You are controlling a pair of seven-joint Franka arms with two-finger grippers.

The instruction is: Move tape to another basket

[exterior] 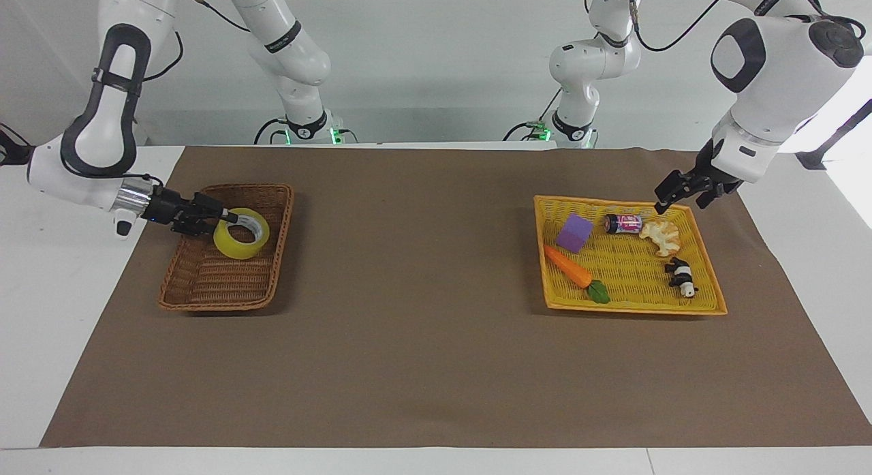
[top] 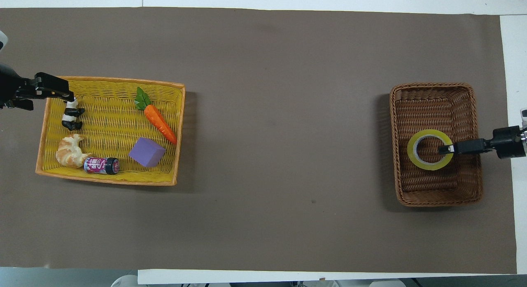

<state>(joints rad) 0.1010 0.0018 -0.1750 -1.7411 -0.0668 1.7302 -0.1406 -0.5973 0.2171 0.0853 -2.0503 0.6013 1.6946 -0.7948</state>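
Observation:
The yellow tape (exterior: 241,233) lies tilted in the brown wicker basket (exterior: 204,291), low against its floor, at the right arm's end of the table. It also shows in the overhead view (top: 420,157) inside the basket (top: 436,192). My right gripper (exterior: 228,218) reaches in over the basket's side and is opening around the tape's wall, one finger inside the ring (top: 446,148). My left gripper (exterior: 678,204) hangs open and empty over the corner of the yellow tray, also seen from overhead (top: 61,89).
The flat yellow tray (exterior: 633,304) at the left arm's end holds a purple cube (exterior: 574,232), a carrot (exterior: 569,267), a small can (exterior: 623,223), a croissant (exterior: 661,236) and a panda figure (exterior: 681,276). Brown paper covers the table.

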